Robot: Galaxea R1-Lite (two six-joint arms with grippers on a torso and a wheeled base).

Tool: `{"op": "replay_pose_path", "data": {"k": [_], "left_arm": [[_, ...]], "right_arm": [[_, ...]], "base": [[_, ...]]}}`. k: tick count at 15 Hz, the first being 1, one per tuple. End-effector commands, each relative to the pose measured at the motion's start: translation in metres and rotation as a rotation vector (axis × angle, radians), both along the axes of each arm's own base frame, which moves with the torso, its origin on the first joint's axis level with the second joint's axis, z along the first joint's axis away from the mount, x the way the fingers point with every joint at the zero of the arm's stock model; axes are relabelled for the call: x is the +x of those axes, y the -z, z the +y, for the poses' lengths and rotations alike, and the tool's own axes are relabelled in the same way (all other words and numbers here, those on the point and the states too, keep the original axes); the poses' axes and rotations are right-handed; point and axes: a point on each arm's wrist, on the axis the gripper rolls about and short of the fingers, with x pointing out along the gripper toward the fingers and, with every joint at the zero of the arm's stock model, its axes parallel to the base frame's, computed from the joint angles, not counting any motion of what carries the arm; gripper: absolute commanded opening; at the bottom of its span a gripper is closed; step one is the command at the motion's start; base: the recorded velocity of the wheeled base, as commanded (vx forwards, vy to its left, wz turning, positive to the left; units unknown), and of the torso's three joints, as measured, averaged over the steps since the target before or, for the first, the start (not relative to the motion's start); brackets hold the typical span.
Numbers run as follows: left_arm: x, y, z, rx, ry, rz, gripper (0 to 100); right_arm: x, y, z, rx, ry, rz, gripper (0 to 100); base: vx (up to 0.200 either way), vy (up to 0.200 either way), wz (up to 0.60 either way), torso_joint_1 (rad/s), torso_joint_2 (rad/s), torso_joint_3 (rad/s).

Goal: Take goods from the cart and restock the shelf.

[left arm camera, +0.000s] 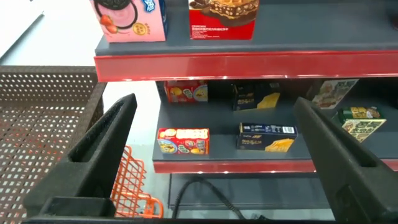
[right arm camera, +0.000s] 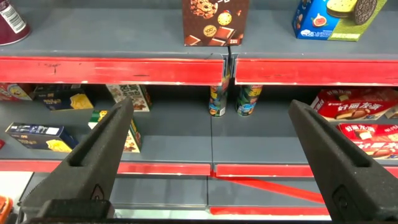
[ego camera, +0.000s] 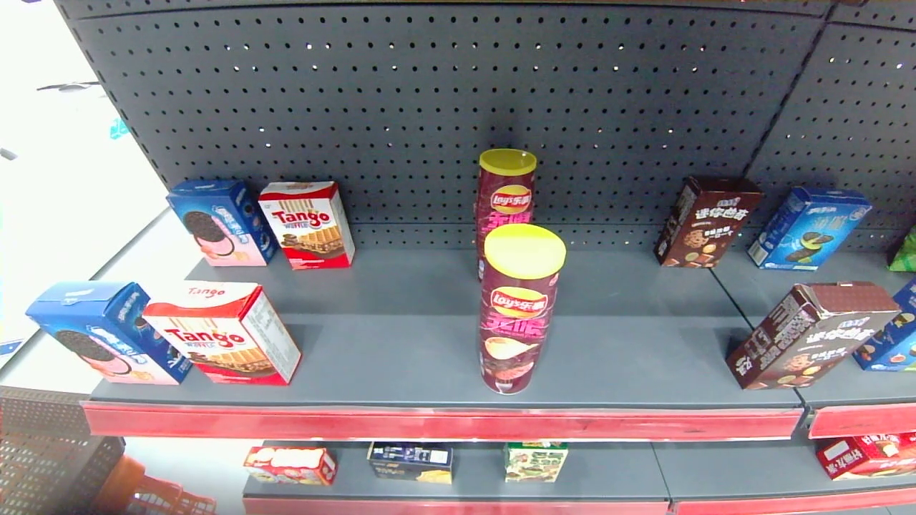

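Both grippers are spread wide with nothing between their fingers: we see the left gripper [left arm camera: 214, 102] facing the lower shelf [left arm camera: 224, 127], and the right gripper [right arm camera: 211, 107] held just as wide farther along the same rack. On the shelf [ego camera: 401, 336] ahead of us, near the middle, a front chip can [ego camera: 519, 307] with a yellow lid stands upright close to the red front edge. A rear chip can [ego camera: 507, 189] stands upright behind it against the pegboard back. Toward our left, a blue cookie box [ego camera: 107, 332] and a red-and-white wafer box [ego camera: 225, 332] stand side by side near the front edge, with a like pair farther back. Toward our right, a brown cookie box [ego camera: 809, 332] stands near the front, with another like it by the pegboard. Small boxes lie on the lower shelf. Down at our left, the dark mesh wall of the cart [left arm camera: 43, 124] sits by the shelf's end, with an orange basket [left arm camera: 134, 183] just beside it.
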Motion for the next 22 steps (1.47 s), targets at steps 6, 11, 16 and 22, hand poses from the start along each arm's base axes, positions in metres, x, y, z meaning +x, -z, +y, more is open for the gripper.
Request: {"op": "replay_pose_path", "data": {"k": [6,11,16,22], "left_arm": [[0.0001,0.0,-0.0001,0.002,0.003,0.001,100],[0.0001,0.0,-0.0001,0.003,0.005,0.001,100],[0.0001,0.0,-0.0001,0.003,0.003,0.001,100],[0.0001,0.0,0.0,-0.001,0.0,0.001,100]], "right_arm": [[0.0,0.0,0.0,0.001,-0.001,0.0,100],[0.0,0.0,0.0,0.001,0.001,0.0,100],[0.0,0.0,0.0,-0.002,0.001,0.0,100],[0.0,0.0,0.0,-0.002,-0.001,0.0,100]], "base": [[-0.033,0.0,0.0,0.0,0.0,0.0],[0.0,0.0,0.0,0.0,0.0,0.0],[0.0,0.0,0.0,0.0,0.0,0.0],[0.0,0.0,0.0,0.0,0.0,0.0]]}}
